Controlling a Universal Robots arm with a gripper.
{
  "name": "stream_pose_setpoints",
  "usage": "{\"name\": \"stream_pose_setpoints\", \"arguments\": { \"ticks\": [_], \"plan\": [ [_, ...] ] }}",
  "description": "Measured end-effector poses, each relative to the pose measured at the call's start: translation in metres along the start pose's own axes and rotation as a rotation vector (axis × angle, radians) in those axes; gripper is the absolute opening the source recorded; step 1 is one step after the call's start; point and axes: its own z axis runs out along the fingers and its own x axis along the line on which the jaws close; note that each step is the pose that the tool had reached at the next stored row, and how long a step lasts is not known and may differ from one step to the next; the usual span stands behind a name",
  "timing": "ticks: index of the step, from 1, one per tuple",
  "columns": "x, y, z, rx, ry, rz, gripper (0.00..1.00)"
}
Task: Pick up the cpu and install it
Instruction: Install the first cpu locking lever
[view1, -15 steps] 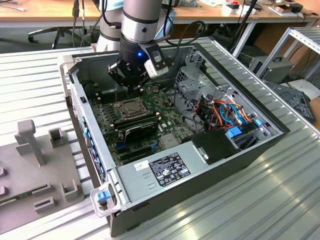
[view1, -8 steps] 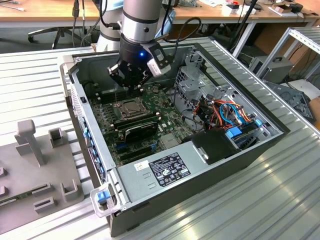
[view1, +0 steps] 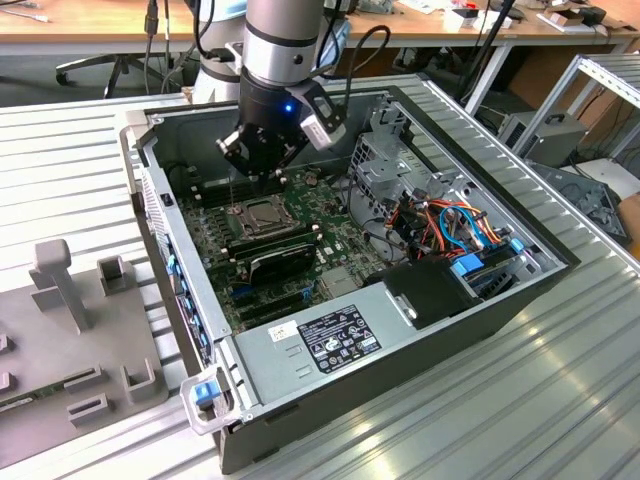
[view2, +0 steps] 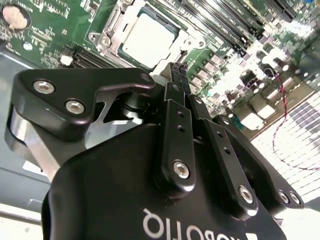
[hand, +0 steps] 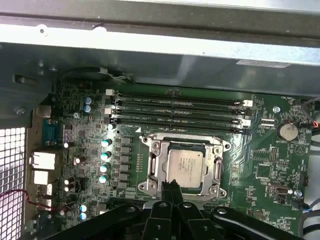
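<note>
In the exterior view, the matte black gripper (view1: 262, 178) hangs just above the green motherboard (view1: 300, 245) inside the open grey steel case (view1: 440, 330) on the ribbed metal surface (view1: 70, 160). In both wrist views, the flat, pale silver square cpu (view2: 149, 40) (hand: 184, 166) lies seated in its metal-framed socket (hand: 156, 170); the gripper's slim fingers (hand: 171, 190) are pressed together, holding nothing

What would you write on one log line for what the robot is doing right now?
tool: shut, holding nothing, just above socket edge | cpu: lying flat in socket | motherboard: inside open computer case
</note>
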Motion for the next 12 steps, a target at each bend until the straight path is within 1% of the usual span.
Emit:
{"name": "stream_pose_setpoints", "arguments": {
  "ticks": [1, 2, 5, 7, 8, 9, 10, 11, 12],
  "plan": [
    [0.0000, 0.0000, 0.0000, 0.0004, -0.0002, -0.018, 0.11],
    [0.0000, 0.0000, 0.0000, 0.0005, -0.0003, -0.027, 0.11],
    [0.0008, 0.0002, 0.0001, 0.0001, -0.0004, -0.025, 0.11],
    [0.0041, 0.0004, 0.0001, -0.0026, -0.0006, -0.025, 0.11],
    [0.0080, 0.0008, 0.0002, -0.0096, -0.0014, -0.025, 0.11],
    [0.0105, 0.0011, 0.0003, -0.0220, -0.0028, -0.025, 0.11],
    [0.0118, 0.0012, 0.0004, -0.0328, -0.0042, -0.025, 0.11],
    [0.0126, 0.0013, 0.0004, -0.0398, -0.0050, -0.025, 0.11],
    [0.0130, 0.0013, 0.0004, -0.0443, -0.0055, -0.026, 0.11]
  ]
}}
